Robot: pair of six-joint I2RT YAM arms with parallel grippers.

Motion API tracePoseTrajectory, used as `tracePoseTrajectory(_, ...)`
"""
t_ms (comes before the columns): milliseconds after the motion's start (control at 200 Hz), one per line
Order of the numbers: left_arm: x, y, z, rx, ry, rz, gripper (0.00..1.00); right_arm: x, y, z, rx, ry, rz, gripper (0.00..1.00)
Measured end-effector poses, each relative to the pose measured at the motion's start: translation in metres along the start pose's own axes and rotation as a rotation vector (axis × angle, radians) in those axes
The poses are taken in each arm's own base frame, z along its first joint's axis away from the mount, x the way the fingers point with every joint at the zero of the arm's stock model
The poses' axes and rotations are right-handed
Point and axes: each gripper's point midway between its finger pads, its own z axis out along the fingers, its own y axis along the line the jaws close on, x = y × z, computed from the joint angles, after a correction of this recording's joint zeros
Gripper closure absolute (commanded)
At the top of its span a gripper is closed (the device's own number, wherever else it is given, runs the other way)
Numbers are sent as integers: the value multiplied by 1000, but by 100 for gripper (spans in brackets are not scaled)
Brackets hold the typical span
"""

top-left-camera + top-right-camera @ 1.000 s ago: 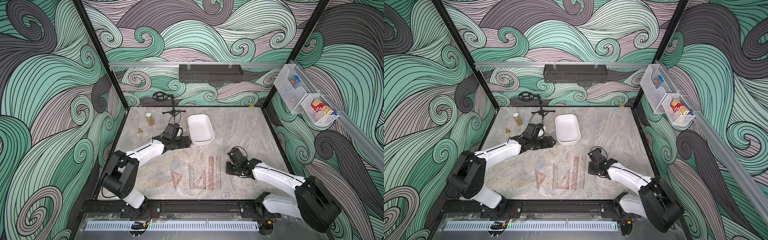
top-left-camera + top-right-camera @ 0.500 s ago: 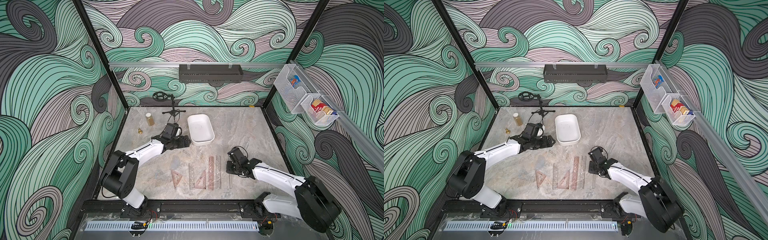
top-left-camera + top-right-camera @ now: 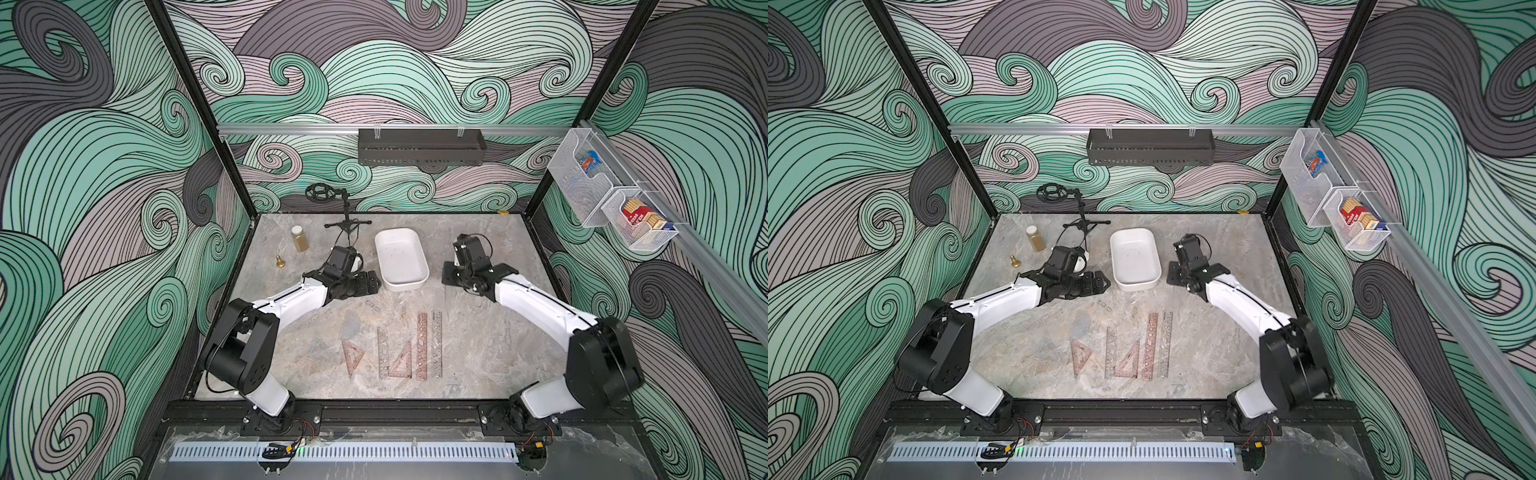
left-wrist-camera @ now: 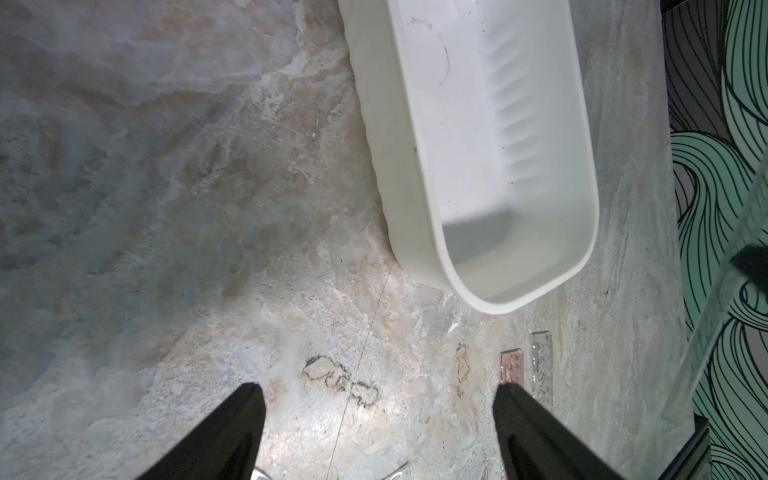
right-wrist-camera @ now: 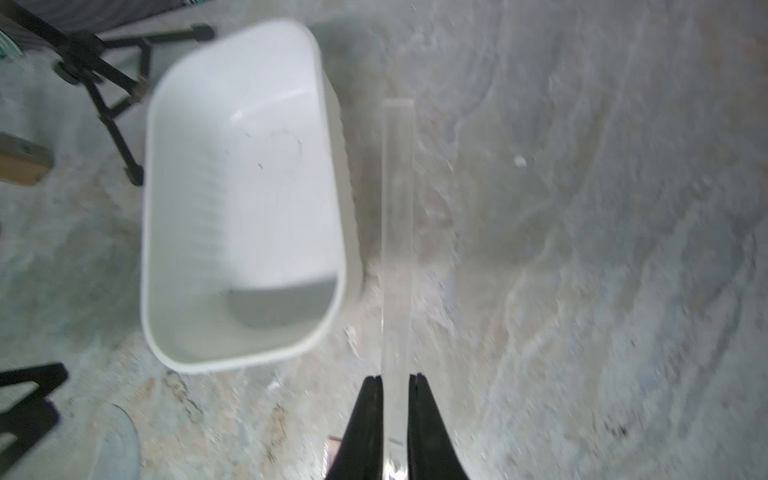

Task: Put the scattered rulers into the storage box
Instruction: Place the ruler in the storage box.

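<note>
The white storage box (image 3: 401,257) (image 3: 1135,257) stands empty at the table's middle back. My right gripper (image 3: 448,276) (image 5: 397,378) hovers just right of the box, shut on a clear straight ruler (image 5: 397,232) that juts forward alongside the box wall (image 5: 336,174). My left gripper (image 3: 371,284) (image 4: 378,390) is open and empty, just left of the box's near corner (image 4: 490,303). Several rulers lie in a row at the front: a pinkish-brown ruler (image 3: 422,345), a clear ruler (image 3: 436,345), set squares (image 3: 399,359) (image 3: 353,357) and a protractor (image 3: 350,326).
A small bottle (image 3: 300,239), a brass bell (image 3: 280,262) and a black tripod stand (image 3: 347,218) stand at the back left. A black shelf (image 3: 419,147) hangs on the back wall. Wire baskets (image 3: 611,199) hang on the right wall.
My right gripper has closed on the clear ruler near the front row and carried it back to the right side of the box. The left arm has stayed put.
</note>
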Motion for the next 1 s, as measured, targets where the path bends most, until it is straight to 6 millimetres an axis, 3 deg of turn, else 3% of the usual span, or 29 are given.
tracePoseTrajectory(170,-2,6,1,-12,-3,-9,10,-74,58,31,-81,-100,-70,100)
tracePoseTrajectory(330,-7,12,1,-27,-8,-24,10,-99,100,69,-129,-128,-128,100)
tracePoseTrajectory(475,-14,13,5,-29,-11,-31,10,-89,116,107,-139,-88,-169,100)
tracePoseTrajectory(650,-14,14,7,-32,-7,-40,10,-53,104,144,-104,13,-201,97)
tracePoseTrajectory(836,-14,14,8,-32,-4,-45,10,-30,98,168,-80,73,-236,92)
tracePoseTrajectory(1001,-10,17,13,-37,13,-53,10,-43,109,170,-95,40,-252,84)
